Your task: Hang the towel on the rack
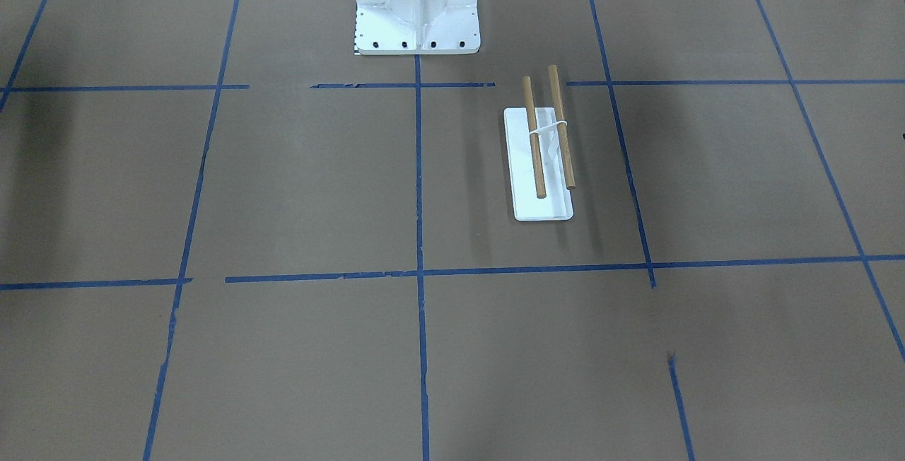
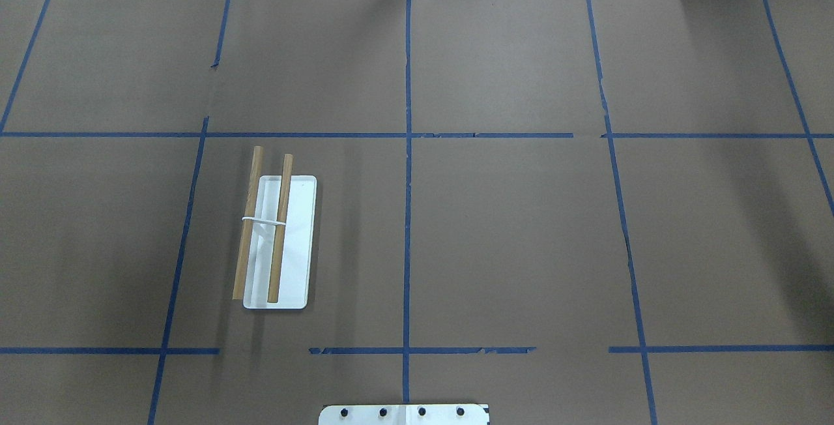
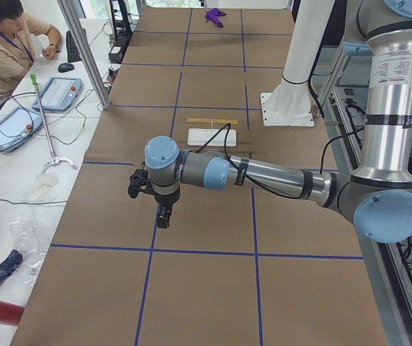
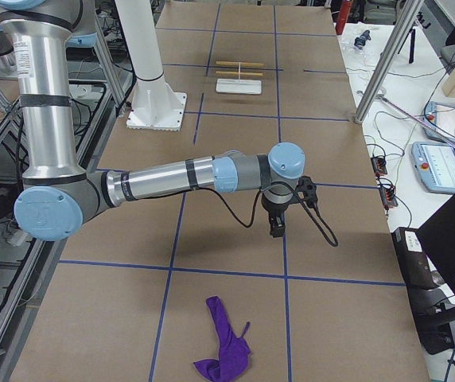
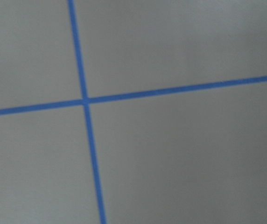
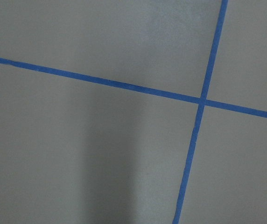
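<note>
Jaws first: both pairs show up only in my side cameras, so I cannot tell whether either pair is apart or together. Neither is near the cloth.

The towel (image 4: 223, 352) lies crumpled in a heap on the bench (image 4: 92, 318), far out toward the end on the robot's right. From the opposite end it is only a small purple patch (image 3: 215, 14).

The rack (image 2: 300, 242) stands well apart from it, on the robot's left half of the bench. Its white base lies flat on the brown paper and both wooden dowels are bare, running parallel above it. It is also in my front camera (image 1: 520, 164).

The left arm (image 3: 263, 176) reaches out low over the paper, its jaws pointing down above a blue tape line (image 3: 148, 270). The right arm (image 4: 172, 179) does the same at the other end, between rack and towel.

The white pedestal (image 1: 417, 8) is bolted at the robot's side, near the rack.

Both wrist cameras give me only paper and crossing tape.
</note>
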You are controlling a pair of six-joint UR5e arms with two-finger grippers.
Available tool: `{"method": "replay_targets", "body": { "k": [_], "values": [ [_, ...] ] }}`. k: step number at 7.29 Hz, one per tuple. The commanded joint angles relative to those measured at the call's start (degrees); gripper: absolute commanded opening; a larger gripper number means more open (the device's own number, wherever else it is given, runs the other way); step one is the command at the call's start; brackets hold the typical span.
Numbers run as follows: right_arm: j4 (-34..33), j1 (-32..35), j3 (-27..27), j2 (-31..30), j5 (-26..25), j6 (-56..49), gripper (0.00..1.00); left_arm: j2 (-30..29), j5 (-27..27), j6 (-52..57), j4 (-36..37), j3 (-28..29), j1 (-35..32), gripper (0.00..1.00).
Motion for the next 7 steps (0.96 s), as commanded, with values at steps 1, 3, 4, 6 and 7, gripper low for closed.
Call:
{"method": "replay_targets", "body": {
  "k": [1,3,4,6,7],
  "values": [
    [-0.2,0.6,1.0,-1.2,-0.2,-0.3,1.0,-0.6,0.4,0.4,2.1,-1.3,-1.6,1.0],
    [0.2,0.6,1.8,-3.0,-0.1,0.1,1.0,0.2,-0.2,0.3,9.3,-6.5,-1.0,1.0],
    [0.4,0.6,1.8,-3.7,0.5,0.3,1.0,0.4,-0.4,0.3,9.5,-7.2,-0.6,1.0],
    [0.6,0.5,1.6,-5.4,0.2,0.1,1.0,0.4,-0.9,-0.2,8.7,-5.3,1.6,1.0],
    [0.6,0.5,1.8,-5.4,0.5,0.0,1.0,0.5,-0.9,-0.2,8.8,-5.3,1.5,1.0]
  ]
}}
